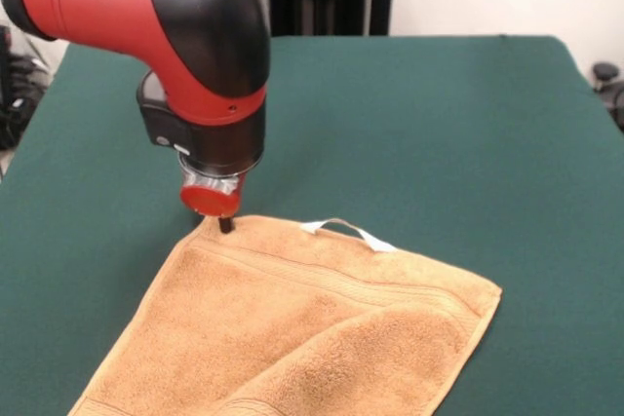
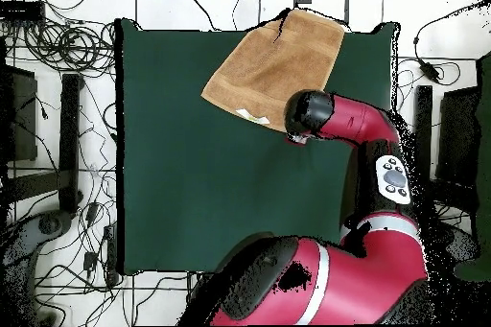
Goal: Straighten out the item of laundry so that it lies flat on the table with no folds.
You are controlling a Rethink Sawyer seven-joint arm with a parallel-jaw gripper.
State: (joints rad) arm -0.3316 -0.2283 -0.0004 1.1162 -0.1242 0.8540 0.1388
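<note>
Our gripper (image 1: 225,224) is down at the far corner of the hand towel (image 1: 292,338), tip touching or just above the hem. Only one dark tip shows under the red cap, so the pincer is closed, but we can't tell whether it is clamped on cloth.

Towel location: in the overhead view the towel (image 2: 276,64) lies at the table's (image 2: 211,189) far edge from the base, towards the far right corner, and part of it overhangs that edge. Arm wrist sits over the corner nearest the base.

State of the cloth: not flat. In the front view a raised ripple runs through the right part, its crease running diagonally from mid-towel toward the picture's bottom. The white loop tag (image 1: 346,230) lies on the far hem, just beside the gripper.

Key relation — nearly the whole towel lies away from the gripper, toward the table edge opposite the base, its long axis running diagonally from the corner. Our read: any pull needs to go back toward the table's middle — that drags the overhang on, but the raised ripple probably needs a separate grasp.
</note>
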